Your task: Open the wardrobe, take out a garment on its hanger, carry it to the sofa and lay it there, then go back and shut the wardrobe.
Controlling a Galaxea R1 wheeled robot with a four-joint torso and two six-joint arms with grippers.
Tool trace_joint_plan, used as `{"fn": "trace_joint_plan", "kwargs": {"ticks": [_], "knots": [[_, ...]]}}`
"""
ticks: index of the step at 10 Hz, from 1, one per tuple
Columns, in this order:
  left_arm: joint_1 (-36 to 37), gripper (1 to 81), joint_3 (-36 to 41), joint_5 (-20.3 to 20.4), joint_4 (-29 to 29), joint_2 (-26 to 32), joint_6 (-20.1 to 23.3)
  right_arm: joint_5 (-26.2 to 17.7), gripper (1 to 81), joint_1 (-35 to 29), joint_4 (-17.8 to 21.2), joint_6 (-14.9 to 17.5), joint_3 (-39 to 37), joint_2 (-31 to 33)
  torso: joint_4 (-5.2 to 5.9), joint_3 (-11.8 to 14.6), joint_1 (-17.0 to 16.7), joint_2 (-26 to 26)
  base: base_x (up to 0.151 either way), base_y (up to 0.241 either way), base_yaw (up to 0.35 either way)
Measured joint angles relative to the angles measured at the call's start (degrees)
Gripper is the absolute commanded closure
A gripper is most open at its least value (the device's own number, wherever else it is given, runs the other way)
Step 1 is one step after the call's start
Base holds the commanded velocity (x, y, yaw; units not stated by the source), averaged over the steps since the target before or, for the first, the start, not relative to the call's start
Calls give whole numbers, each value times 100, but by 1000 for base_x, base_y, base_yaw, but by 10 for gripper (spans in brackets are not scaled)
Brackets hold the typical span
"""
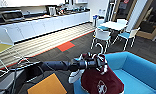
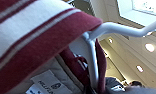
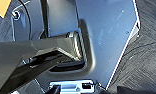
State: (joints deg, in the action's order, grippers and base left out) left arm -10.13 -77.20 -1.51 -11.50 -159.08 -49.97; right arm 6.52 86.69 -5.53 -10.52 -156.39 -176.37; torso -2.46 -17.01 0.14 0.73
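Observation:
The garment [image 1: 102,80] is a maroon jacket with a white chest emblem, and it hangs over the front left part of the blue sofa [image 1: 137,72], its lower part resting on the seat. The white hanger [image 1: 100,48] pokes its curved hook up out of the collar. My left arm reaches in from the left, and my left gripper [image 1: 98,64] is shut on the hanger at the collar. Close up in the left wrist view are the striped collar [image 2: 31,37], the hanger's white stem [image 2: 92,57] and a neck label. The right wrist view looks at the robot's own dark body panel [image 3: 104,32] above dark carpet.
A white table [image 1: 114,25] with teal-seated white chairs [image 1: 102,35] stands behind the sofa. A long white kitchen counter [image 1: 44,25] runs along the back left. An orange panel [image 1: 47,86] and a white wire frame [image 1: 6,62] lie near my left side.

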Motion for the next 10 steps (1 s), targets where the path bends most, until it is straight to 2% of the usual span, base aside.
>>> {"fn": "trace_joint_plan", "kwargs": {"ticks": [3,6,10], "knots": [[-288,811,-934,-262,-274,-503,16,4,10,-4,0,0,0,0,0,0,0,0,0,0,0],[-393,811,-1679,-280,-451,-1340,22,1,10,-2,0,0,0,0,0,0,0,0,0,0,0],[-618,811,-2920,-250,-805,-2018,22,9,10,-4,0,0,2,0,0,0,0,0,0,0,0]]}}
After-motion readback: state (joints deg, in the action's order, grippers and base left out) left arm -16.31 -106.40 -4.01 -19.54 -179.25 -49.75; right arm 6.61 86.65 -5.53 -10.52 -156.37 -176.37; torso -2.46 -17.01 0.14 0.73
